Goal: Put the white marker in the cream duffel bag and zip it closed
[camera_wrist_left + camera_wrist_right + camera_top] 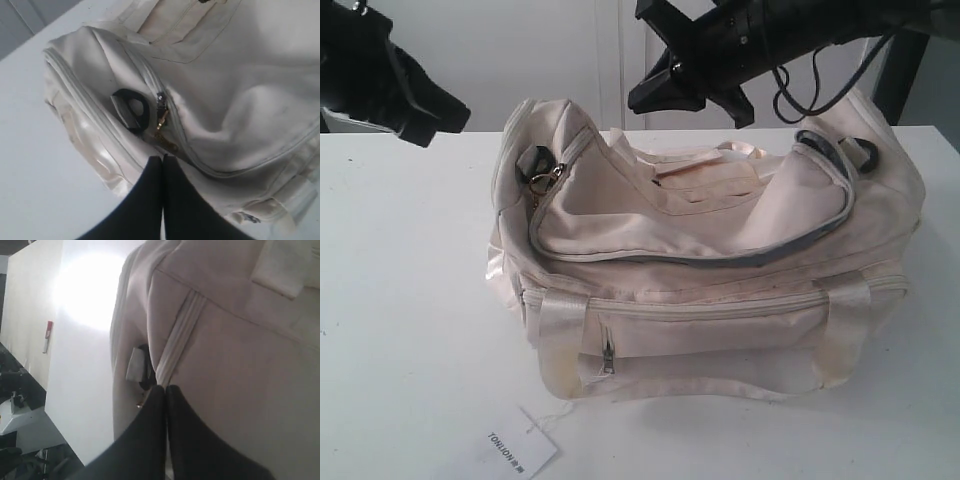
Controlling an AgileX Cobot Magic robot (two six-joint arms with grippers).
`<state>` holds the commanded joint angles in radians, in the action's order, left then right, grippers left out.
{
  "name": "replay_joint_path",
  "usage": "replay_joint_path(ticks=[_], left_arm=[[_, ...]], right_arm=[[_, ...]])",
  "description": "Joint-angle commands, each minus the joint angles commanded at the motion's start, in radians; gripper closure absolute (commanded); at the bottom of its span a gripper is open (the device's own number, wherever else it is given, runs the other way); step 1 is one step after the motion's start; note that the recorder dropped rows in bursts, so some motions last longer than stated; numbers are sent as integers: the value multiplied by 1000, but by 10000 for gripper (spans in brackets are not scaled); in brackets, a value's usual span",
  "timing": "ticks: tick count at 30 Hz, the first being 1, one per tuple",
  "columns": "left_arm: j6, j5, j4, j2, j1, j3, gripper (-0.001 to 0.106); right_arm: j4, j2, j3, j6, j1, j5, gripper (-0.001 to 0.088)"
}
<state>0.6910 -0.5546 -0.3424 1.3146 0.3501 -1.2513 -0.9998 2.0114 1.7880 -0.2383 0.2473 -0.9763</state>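
Our left hand (162, 158) is closed and empty, tips just short of the zip pull (161, 102). Our right hand (165, 388), closed too, is by the bag (720, 250), which fills mid-frame. The marker is unseen, perhaps inside. We should pinch the pull squarely. The ring (131, 109) crowds it, and a tag (518, 450) lies lower left.

Duffel bag (720, 250) sits on the table (400, 320), paper tag (519, 449) before its left end
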Motion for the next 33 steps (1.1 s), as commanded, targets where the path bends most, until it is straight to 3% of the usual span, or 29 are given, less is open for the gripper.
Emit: replay_joint_path(ticks=[4,8,9,15,25,27,29,32,33], left_arm=[[57,19,8,2,12,0,1053],[130,21,7,2,12,0,1051],[152,20,7,2,12,0,1006],[154,16,3,52,12,0,729],[278,18,-27,127,12,0,729],[278,18,-30,142,12,0,729],[278,25,-35,151,12,0,729],[278,39,-66,152,12,0,729],[278,39,-66,152,12,0,729]], right_arm=[[-22,37,22,-3,2,10,662],[-134,91,26,-32,4,25,519],[-140,101,26,-32,11,41,490],[-132,117,26,-28,83,161,465],[-124,174,26,-11,119,197,388],[-124,177,26,-11,124,195,402],[-124,179,26,-11,128,193,504],[-124,179,26,-11,129,195,825],[-124,179,26,-11,129,197,868]])
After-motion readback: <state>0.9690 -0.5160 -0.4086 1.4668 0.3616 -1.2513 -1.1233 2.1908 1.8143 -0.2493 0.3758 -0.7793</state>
